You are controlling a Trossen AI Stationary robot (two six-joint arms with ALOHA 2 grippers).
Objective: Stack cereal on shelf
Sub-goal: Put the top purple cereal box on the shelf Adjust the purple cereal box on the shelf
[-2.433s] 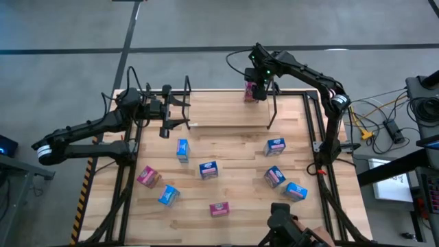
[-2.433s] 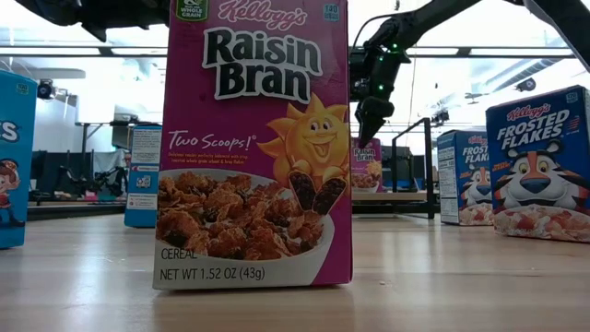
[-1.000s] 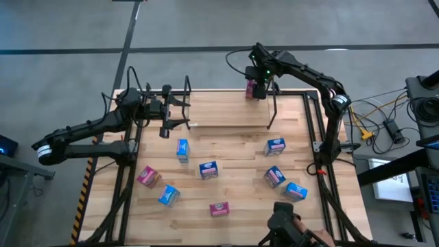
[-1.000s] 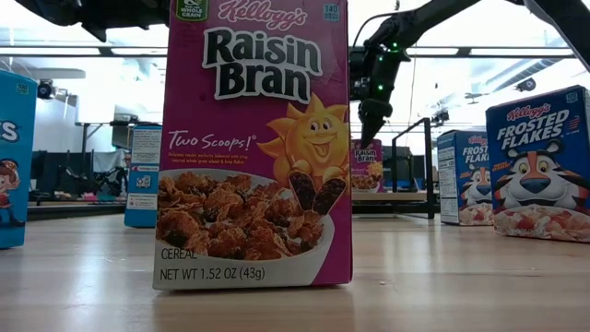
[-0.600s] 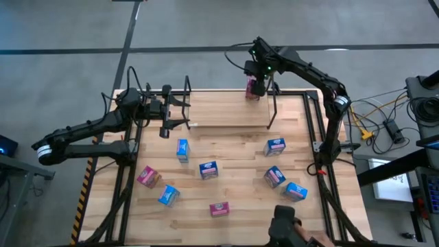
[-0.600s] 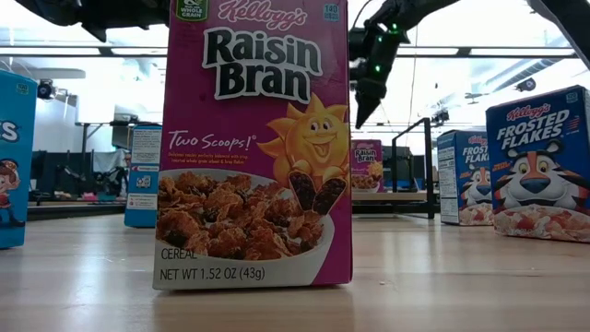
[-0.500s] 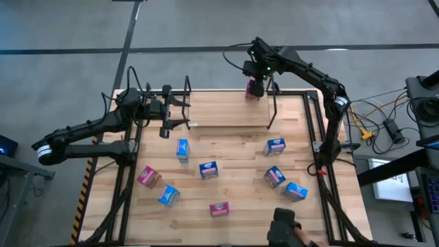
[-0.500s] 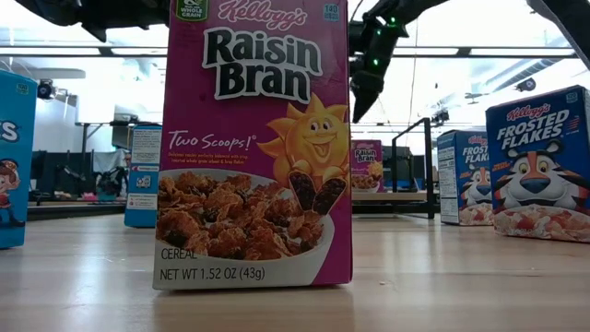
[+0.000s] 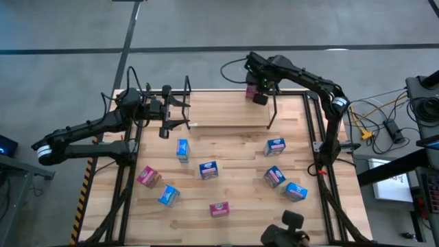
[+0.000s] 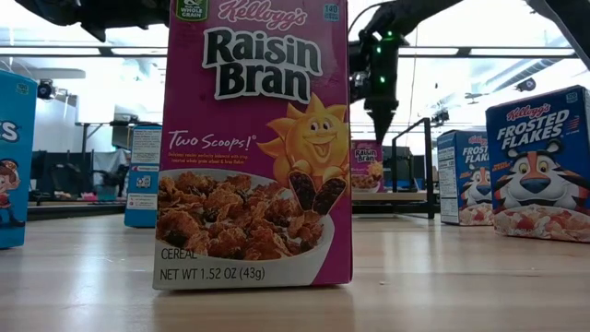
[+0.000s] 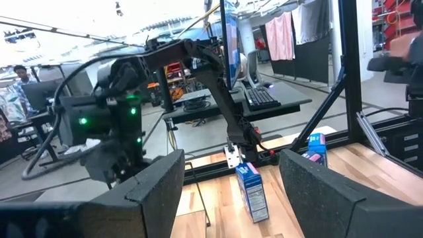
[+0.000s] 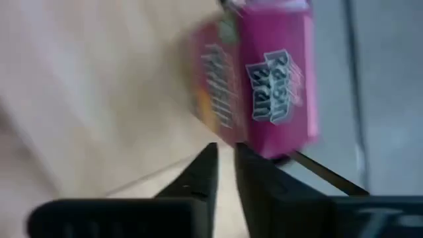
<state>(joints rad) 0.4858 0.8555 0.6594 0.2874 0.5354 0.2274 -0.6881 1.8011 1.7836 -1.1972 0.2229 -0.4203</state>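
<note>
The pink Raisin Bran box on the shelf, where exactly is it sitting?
In the high view, the pink Raisin Bran box stands at the shelf's far right end, by the table's back edge, just below the right gripper, which hangs above, shut and empty.

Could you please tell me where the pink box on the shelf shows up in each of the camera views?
High view: pink box at the table's far edge, beside the right gripper.
Low view: small, mid-distance, below that gripper.
Left wrist view: not in it.
Right wrist view: beyond the shut fingers.
Shared landmark: the right gripper.
</note>
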